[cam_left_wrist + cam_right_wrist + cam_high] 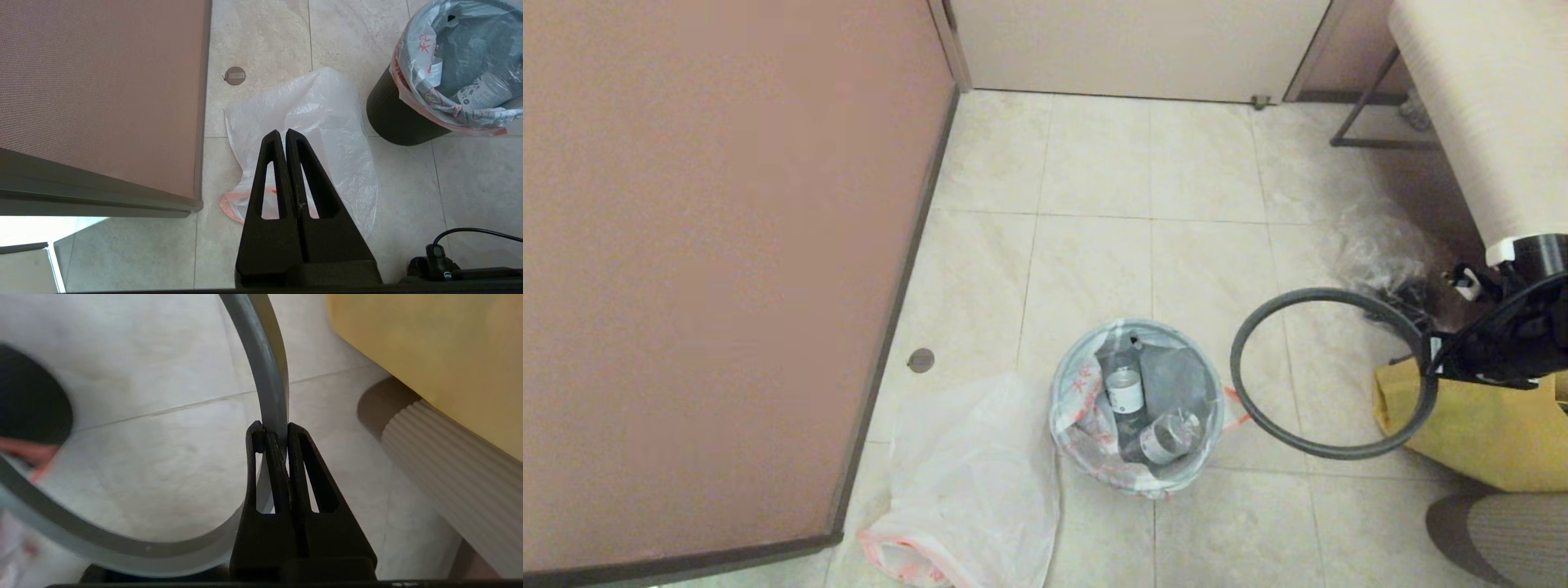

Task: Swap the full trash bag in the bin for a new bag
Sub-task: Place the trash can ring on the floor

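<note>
Right gripper (271,430) fingers pinch the grey hoop (1262,416) held near-flat beside the bin (392,118); left gripper (282,134) fingers pressed together.

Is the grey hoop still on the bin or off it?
Off. The right gripper holds the grey hoop beside the bin, whose full trash bag rim lies uncovered.

The floor (1094,245) is laid with pale cream marbled tiles, divided by thin grey grout lines. A brownish-pink partition panel (711,269), edged along its base by a dark grey strip, is seen filling the left side. A small round metal disc (920,360) is set into the tile just beside that edge. At the far end a beige door panel (1135,45) is seen, with a small metal stop (1261,101) at its foot. A dark metal frame (1372,114) is seen at the far right.
</note>
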